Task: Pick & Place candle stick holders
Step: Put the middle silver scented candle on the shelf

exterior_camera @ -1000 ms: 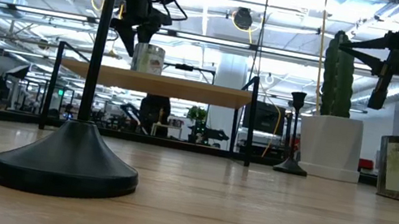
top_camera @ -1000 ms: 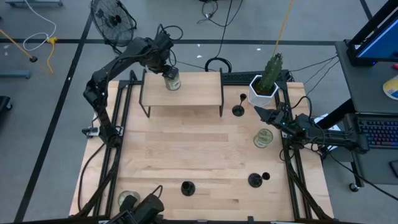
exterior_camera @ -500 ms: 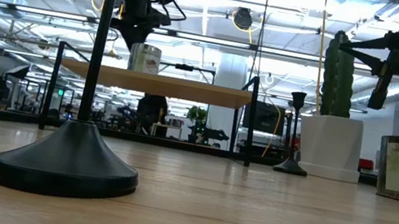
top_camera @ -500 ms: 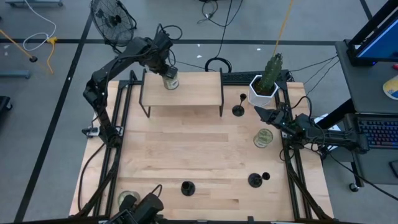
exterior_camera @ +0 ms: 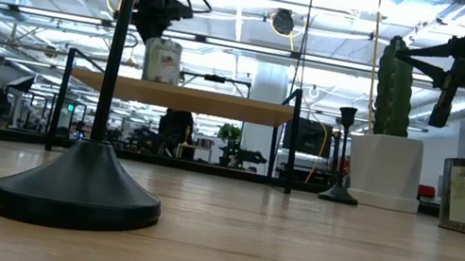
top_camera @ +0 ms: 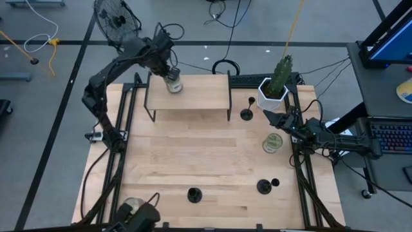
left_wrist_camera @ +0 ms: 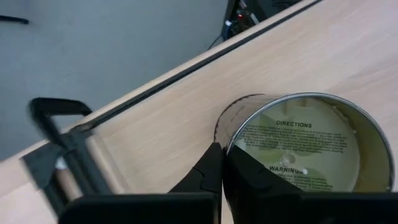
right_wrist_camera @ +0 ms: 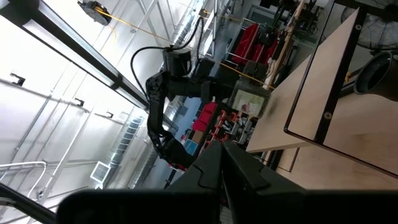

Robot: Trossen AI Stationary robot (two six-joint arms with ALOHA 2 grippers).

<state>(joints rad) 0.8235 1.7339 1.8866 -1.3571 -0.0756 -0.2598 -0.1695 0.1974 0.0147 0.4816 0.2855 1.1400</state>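
My left gripper (top_camera: 168, 73) is at the far left, above the wooden shelf (top_camera: 193, 100), shut on a clear glass jar (top_camera: 172, 84) with a greenish label, also seen in the low view (exterior_camera: 161, 60). Three black candle stick holders stand on their disc bases on the table: one by the shelf's right end (top_camera: 246, 114), one near the front middle (top_camera: 194, 194), one at the front right (top_camera: 262, 187). My right gripper (top_camera: 273, 118) waits shut at the table's right edge, holding nothing. My left gripper pinches the jar's rim (left_wrist_camera: 231, 149) between its two fingers, one finger inside the jar and one outside. The fingers come from above, slanting down. The jar hangs below them, roughly upright, its bottom just above the shelf top (exterior_camera: 181, 97).
A white pot with a green cactus (top_camera: 273, 87) stands at the far right. A second glass jar (top_camera: 273, 142) sits near my right gripper, and a third (top_camera: 132, 206) at the front left corner. The shelf's black legs (top_camera: 149, 106) stand on the table's far half.
My left gripper has shut on the jar's rim, then risen a little and gone toward the table's left edge. The jar has come up off the shelf top with it, staying roughly upright.
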